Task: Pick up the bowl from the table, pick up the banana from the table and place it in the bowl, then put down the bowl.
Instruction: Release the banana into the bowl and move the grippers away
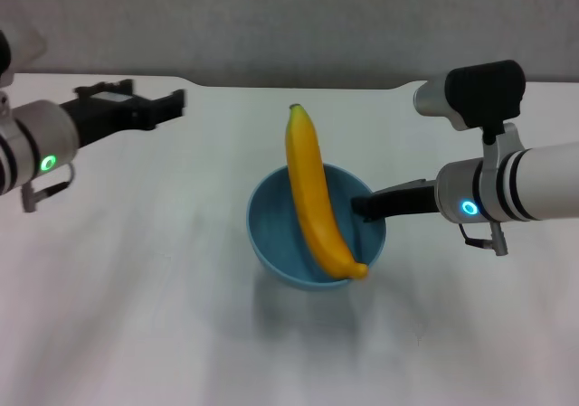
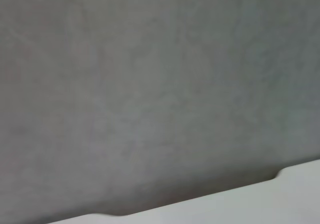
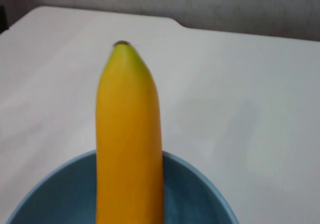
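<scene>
The light-blue bowl [image 1: 280, 234] is in the middle of the head view, with a soft shadow on the white table [image 1: 136, 288] below it. The yellow-orange banana [image 1: 312, 189] lies across the bowl, its stem tip pointing away over the far rim and its other end resting on the near right rim. My right gripper [image 1: 366, 207] is shut on the bowl's right rim. The right wrist view shows the banana [image 3: 129, 134] over the bowl [image 3: 200, 194]. My left gripper [image 1: 172, 106] is open and empty at the far left, well away from the bowl.
The table's far edge with its shallow notch [image 1: 298, 87] runs behind the bowl, with a grey wall beyond. The left wrist view shows only that wall and a strip of the table [image 2: 250, 204].
</scene>
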`<state>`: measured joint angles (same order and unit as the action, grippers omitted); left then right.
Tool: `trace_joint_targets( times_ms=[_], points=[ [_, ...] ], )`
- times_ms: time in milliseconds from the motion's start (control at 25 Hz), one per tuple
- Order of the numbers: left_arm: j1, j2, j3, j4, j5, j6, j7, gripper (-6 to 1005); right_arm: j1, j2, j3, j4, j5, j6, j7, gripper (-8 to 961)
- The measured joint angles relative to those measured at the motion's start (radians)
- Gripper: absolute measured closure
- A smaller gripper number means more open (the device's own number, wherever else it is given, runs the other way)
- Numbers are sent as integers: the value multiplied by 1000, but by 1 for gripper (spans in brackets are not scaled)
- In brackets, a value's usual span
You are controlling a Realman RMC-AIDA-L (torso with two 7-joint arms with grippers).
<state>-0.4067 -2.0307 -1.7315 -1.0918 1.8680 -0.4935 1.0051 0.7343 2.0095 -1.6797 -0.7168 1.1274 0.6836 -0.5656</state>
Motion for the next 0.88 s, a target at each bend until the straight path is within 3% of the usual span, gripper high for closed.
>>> trace_joint_targets(
  times_ms=[280,520,880],
  points=[
    [22,0,-7,59,39,119,67,166,78,2,0,82,7,-5,-2,884],
    [46,-2,-7,77,39,174,98,168,98,11,-17,90,12,-6,-3,883],
    [79,-6,0,78,30,176,84,168,98,14,-189,90,131,-32,-1,881]
  ],
)
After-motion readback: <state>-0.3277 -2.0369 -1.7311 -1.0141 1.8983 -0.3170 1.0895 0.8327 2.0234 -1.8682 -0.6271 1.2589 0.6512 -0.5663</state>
